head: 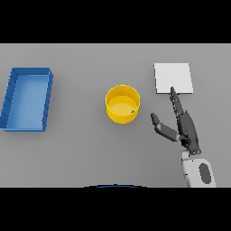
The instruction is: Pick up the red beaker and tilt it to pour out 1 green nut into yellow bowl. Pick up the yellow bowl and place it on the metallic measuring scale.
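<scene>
Head view: nut (132,111) sits in the bowl (122,104); your right robot hand (185,128), fingers spread and empty, must close round it, then carry it to the scale (173,78).

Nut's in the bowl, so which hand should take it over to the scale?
Right. The right hand lies open just beside the yellow bowl, its fingers reaching toward the metallic scale. The green nut sits inside the bowl. The left hand is out of view.
</scene>
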Robot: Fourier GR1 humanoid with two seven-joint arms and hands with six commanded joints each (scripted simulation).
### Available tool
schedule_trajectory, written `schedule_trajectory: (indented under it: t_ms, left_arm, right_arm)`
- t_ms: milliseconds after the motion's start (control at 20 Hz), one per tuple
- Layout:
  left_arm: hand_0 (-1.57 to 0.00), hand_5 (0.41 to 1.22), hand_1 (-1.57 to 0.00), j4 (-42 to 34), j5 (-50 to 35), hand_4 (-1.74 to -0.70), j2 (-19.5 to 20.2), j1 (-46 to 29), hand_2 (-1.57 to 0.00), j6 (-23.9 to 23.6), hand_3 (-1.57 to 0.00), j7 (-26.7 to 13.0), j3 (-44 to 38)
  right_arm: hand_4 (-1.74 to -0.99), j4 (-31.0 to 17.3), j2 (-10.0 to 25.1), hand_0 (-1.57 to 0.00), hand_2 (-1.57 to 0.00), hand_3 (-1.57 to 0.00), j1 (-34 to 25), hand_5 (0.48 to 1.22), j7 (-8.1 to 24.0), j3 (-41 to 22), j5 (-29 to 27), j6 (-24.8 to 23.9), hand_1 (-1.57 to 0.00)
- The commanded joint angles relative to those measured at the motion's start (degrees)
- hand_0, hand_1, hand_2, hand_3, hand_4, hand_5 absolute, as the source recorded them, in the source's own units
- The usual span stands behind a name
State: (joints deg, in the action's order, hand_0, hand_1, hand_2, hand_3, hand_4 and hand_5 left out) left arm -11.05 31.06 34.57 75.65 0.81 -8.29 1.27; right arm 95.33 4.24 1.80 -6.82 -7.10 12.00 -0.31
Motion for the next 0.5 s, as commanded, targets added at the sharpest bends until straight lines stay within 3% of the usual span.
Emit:
schedule_trajectory:
  t_ms: [0,150,350,450]
  left_arm:
    - [-1.57,1.221,-1.57,-0.4,-1.9,-1.74,-0.2,-1.7,-1.57,-1.3,-1.57,-1.9,-1.5]
    - [-1.57,1.221,-1.57,-3.8,-6.6,-1.74,-0.6,-8.5,-1.57,-3.1,-1.57,-3.3,-4.3]
    - [-1.57,1.221,-1.57,-15.2,-12.1,-1.74,-2.9,-22.0,-1.57,-5.4,-1.57,-3.5,-5.4]
    - [-1.57,1.186,-1.57,-21.4,-13.6,-1.74,-3.8,-26.8,-1.57,-6.1,-1.57,-7.0,-5.1]
  right_arm:
    - [-1.138,-0.3,-0.1,0.00,0.00,0.00,0.0,0.648,-0.3,0.1,-0.4,0.3,0.00]
    - [-1.127,-0.1,-0.1,0.00,0.00,0.00,0.3,0.664,-0.8,0.1,-1.0,0.7,0.00]
    - [-1.159,-0.7,-0.1,0.00,0.00,0.00,0.6,0.677,-2.0,-0.3,0.0,0.2,0.00]
    - [-1.175,-0.3,0.2,0.00,0.00,0.00,0.8,0.676,-1.7,-0.2,0.4,0.1,0.00]
